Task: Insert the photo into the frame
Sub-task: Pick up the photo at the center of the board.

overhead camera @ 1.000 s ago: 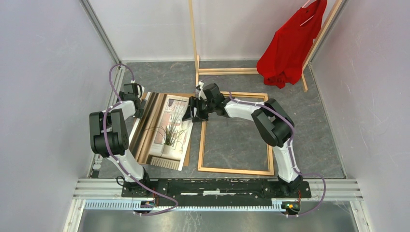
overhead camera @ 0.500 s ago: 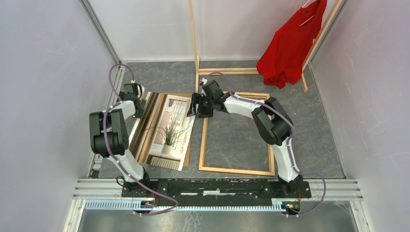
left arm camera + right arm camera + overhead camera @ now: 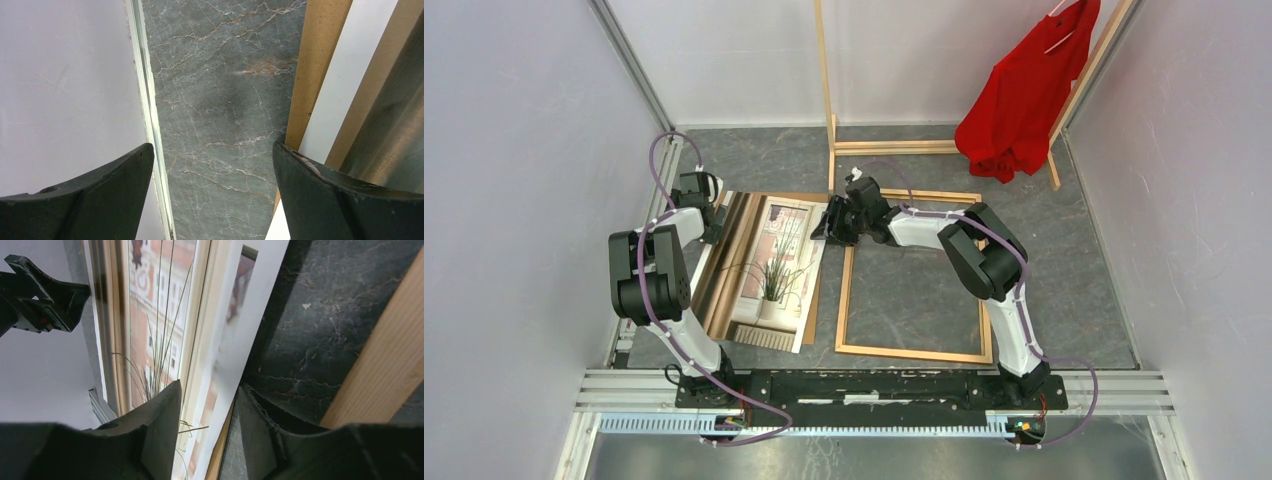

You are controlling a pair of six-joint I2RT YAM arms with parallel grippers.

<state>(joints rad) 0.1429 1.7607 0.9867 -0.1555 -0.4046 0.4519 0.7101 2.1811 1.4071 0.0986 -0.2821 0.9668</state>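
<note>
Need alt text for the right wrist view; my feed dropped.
The right gripper straddles the white edge of the photo with its fingers; whether they pinch it is unclear. Its spiky-plant picture fills the left; a strip of the frame lies on the table at right.

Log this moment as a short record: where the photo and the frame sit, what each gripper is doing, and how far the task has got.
photo: face up on a brown board, left of the frame
frame: flat on the table, nothing inside it
left gripper: open, above bare table by the board's edge, holding nothing
right gripper: fingers either side of the photo's right edge; grip unclear
task: photo not yet in the frame
</note>
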